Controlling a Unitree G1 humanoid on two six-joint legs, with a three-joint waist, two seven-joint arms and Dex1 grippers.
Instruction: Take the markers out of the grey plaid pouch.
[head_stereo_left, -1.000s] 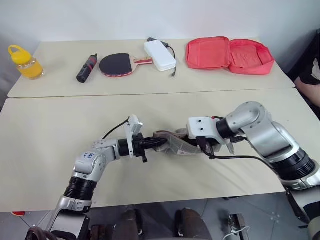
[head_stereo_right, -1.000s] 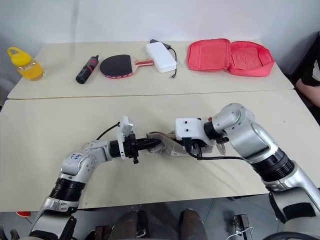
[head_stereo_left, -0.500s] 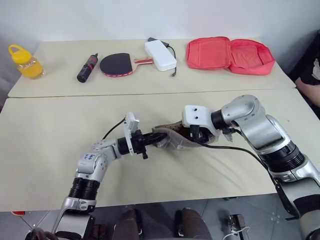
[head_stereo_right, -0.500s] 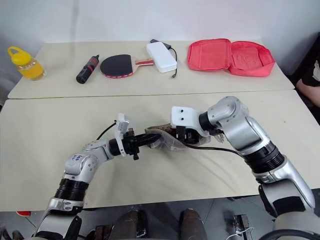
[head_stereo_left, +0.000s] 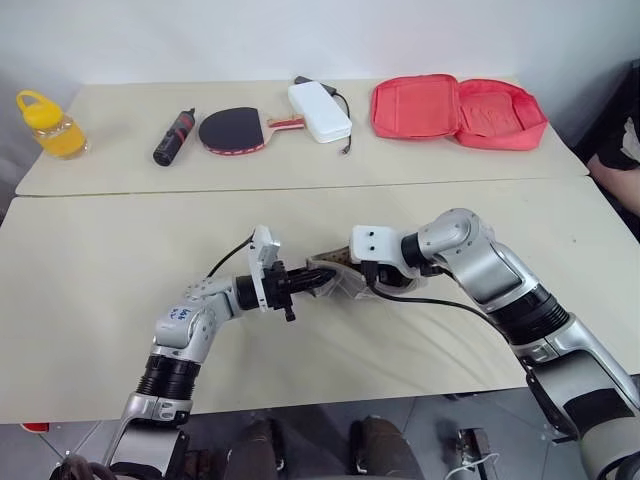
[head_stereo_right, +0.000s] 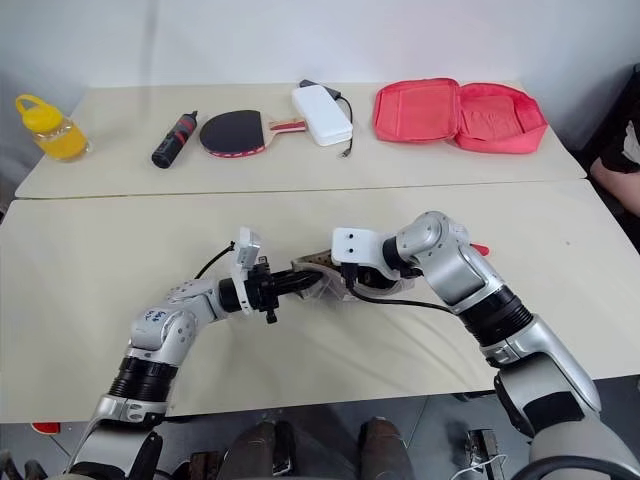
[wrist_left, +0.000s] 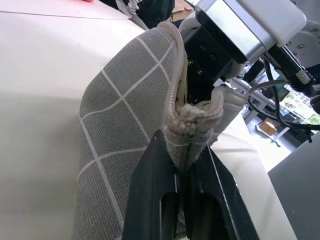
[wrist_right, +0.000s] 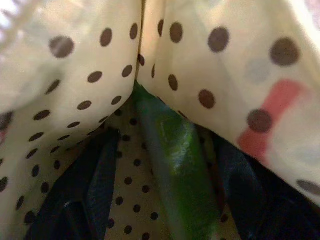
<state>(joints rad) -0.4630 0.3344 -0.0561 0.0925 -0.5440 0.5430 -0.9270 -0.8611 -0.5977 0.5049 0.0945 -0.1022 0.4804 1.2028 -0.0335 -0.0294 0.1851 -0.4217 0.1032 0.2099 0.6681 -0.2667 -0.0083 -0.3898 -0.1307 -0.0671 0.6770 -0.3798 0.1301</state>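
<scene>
The grey plaid pouch (wrist_left: 125, 115) is held just above the near table (head_stereo_left: 90, 300), between the two arms, approx. mid-scene. Its rim is pinched by the left gripper (wrist_left: 186, 165), fingers clamped tight on the fabric edge w/ no gap. The right gripper (head_stereo_left: 352, 278) is pushed into the pouch mouth; in the right wrist view its fingers (wrist_right: 90, 190) are seen spread apart, one on either side of the green marker (wrist_right: 175, 165), not yet closed on it. The marker is lodged deep in a fold of dotted lining. The pouch is judged soft and floppy, so its mouth must be kept open. The marker looks light, rigid, smooth, prob. slippery; best taken across mid-barrel, w/o catching lining.
</scene>
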